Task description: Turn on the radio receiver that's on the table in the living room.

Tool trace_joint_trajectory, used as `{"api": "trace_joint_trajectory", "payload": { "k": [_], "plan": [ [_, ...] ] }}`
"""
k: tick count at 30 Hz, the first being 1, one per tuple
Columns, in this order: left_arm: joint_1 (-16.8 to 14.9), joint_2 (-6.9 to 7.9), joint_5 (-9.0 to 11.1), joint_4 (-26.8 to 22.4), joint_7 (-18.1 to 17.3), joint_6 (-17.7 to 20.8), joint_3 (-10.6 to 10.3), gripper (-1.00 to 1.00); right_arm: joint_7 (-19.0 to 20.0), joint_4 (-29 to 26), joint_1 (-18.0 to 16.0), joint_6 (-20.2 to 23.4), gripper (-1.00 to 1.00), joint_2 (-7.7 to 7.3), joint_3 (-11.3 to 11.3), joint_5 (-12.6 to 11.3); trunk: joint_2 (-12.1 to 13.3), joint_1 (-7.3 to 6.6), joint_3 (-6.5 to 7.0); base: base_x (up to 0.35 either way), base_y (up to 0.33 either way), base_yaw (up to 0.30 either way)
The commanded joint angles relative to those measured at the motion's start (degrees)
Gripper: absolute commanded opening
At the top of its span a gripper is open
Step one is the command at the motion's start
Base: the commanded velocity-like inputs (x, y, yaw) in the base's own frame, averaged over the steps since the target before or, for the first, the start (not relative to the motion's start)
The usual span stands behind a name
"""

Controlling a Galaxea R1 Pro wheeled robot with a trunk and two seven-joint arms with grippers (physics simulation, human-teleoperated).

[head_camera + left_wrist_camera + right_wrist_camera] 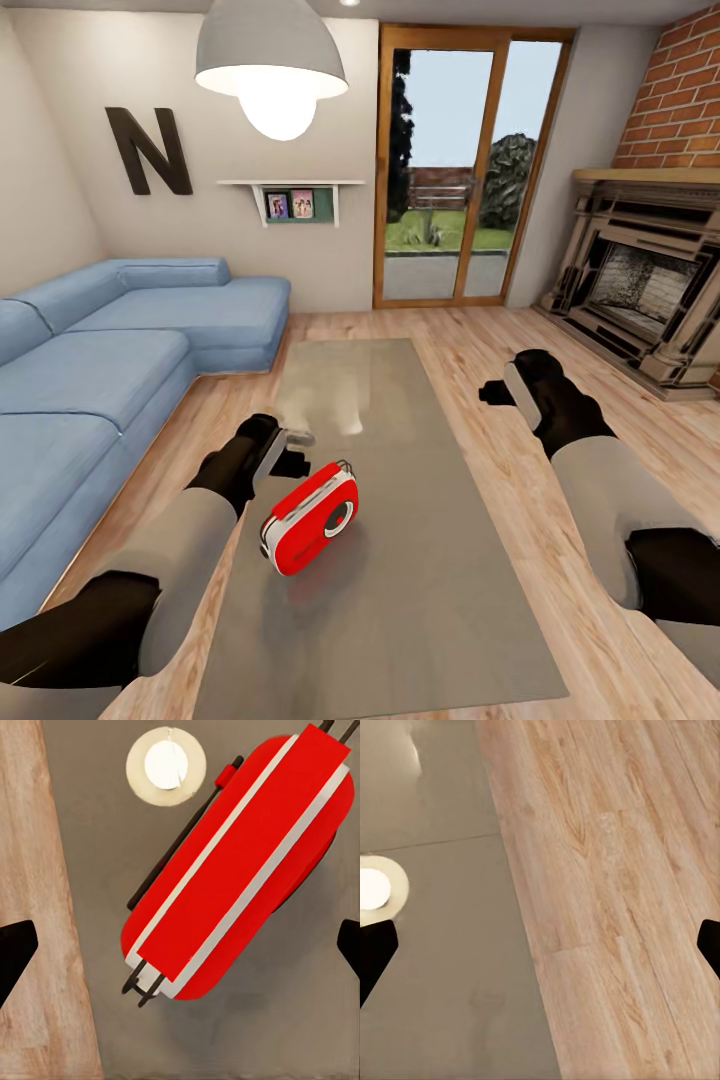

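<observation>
The red radio receiver (312, 520) with white trim lies tilted on the near half of the long grey table (420, 600). Its round dial faces sideways, to the front right. My left gripper (297, 452) hangs just above and behind the radio's far end, open. In the left wrist view the radio (240, 862) lies diagonally below, its wire handle along one side, and the two black fingertips (15, 952) stand far apart, touching nothing. My right gripper (497, 392) hovers open by the table's right edge, above the floor. The right wrist view has the table top (442, 945) beside wood planks.
A blue sectional sofa (100, 380) runs along the left of the table. The brick fireplace (640, 280) stands at the right, glass doors (460, 170) at the back. A white pendant lamp (272, 70) hangs overhead and reflects in the table top. Light plank floor (480, 340) surrounds the table.
</observation>
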Motion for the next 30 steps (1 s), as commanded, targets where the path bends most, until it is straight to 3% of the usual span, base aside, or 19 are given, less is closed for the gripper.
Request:
{"api": "trace_joint_trajectory", "payload": {
  "k": [1, 19, 30],
  "plan": [
    [0.0, 0.0, -0.01, 0.1, 0.0, -0.01, 0.0, 1.0, 0.0, -0.01, -0.02, 0.02, 1.0, 0.02, 0.03, 0.03, 0.0, 0.0, 0.0, 0.0, 0.0, 0.0],
    [0.02, 0.02, -0.02, 0.46, 0.0, -0.1, 0.02, 1.0, 0.04, 0.05, 0.01, 0.05, 1.0, 2.26, 0.2, -0.19, 0.0, 0.0, -1.1, 0.0, 0.0, 0.0],
    [0.02, 0.01, -0.03, 0.46, 0.0, -0.21, 0.04, 1.0, 0.0, -0.06, 0.01, 0.05, 1.0, 2.66, 0.23, -0.12, 0.0, 0.0, -2.11, 0.0, 0.0, 0.0]
  ]
}}
